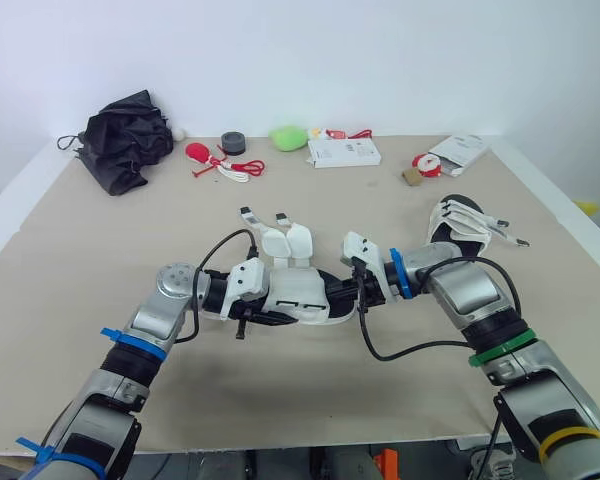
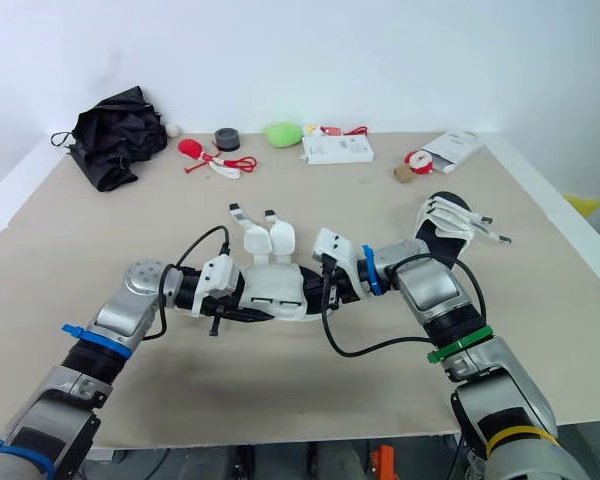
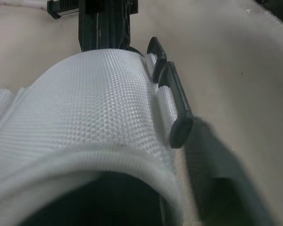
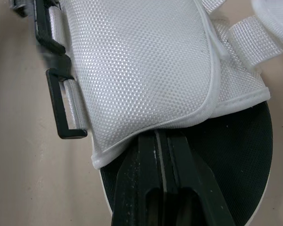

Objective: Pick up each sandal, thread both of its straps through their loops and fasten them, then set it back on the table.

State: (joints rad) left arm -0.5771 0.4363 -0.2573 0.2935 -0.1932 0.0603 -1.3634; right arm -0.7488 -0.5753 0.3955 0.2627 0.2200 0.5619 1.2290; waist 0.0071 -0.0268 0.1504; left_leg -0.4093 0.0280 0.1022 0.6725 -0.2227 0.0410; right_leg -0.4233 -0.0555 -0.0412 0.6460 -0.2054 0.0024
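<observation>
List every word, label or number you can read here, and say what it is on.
Print on the white box: too small to read.
Markings on the white packet: too small to read.
On the sandal: no text seen.
Nothing can be quoted.

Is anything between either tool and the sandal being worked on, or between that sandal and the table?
Nothing visible does. The left tool and the right tool are both at the sandal, and the table around it is bare.
</observation>
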